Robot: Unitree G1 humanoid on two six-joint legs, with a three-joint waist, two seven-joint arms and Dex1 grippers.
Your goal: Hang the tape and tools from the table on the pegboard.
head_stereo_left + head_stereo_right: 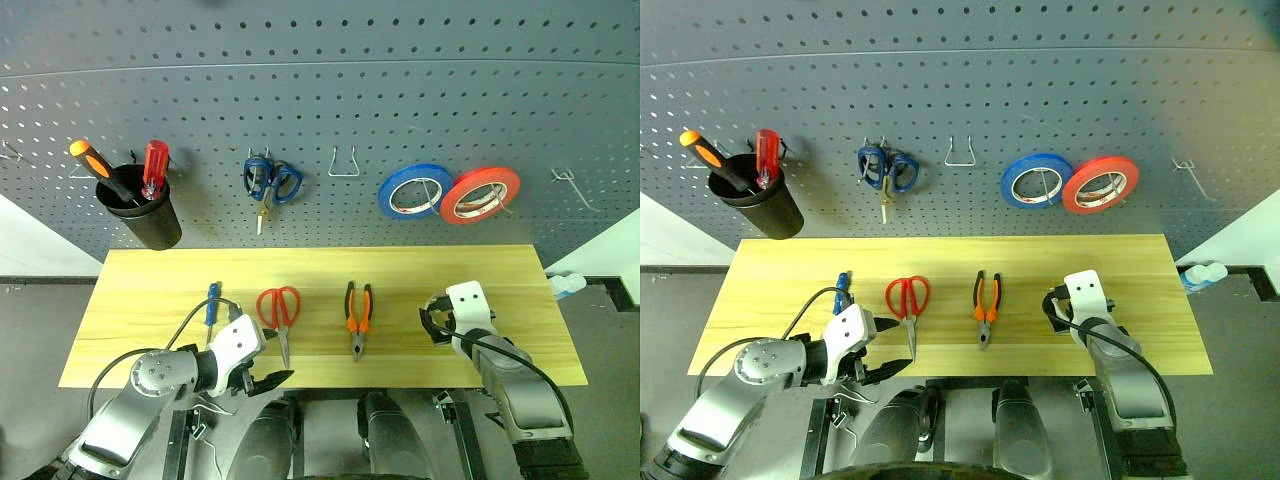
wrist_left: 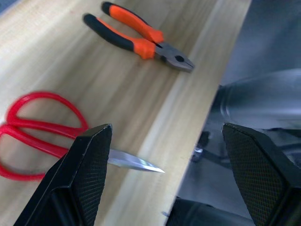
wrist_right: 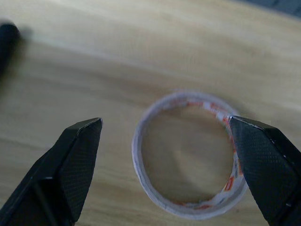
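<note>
On the light wood table lie a small blue-handled screwdriver, red-handled scissors and orange-and-black pliers, in a row from left to right. My left gripper is open at the table's front edge, just in front of the scissors' blade tip. Further right, my right gripper is open low over the table. In the right wrist view the white tape lies flat just beyond and between its open fingers. The dark grey pegboard rises behind the table.
On the pegboard hang a black cup with an orange and a red screwdriver, blue scissors, a blue roll and a red roll. Bare wire hooks sit at the middle and far right.
</note>
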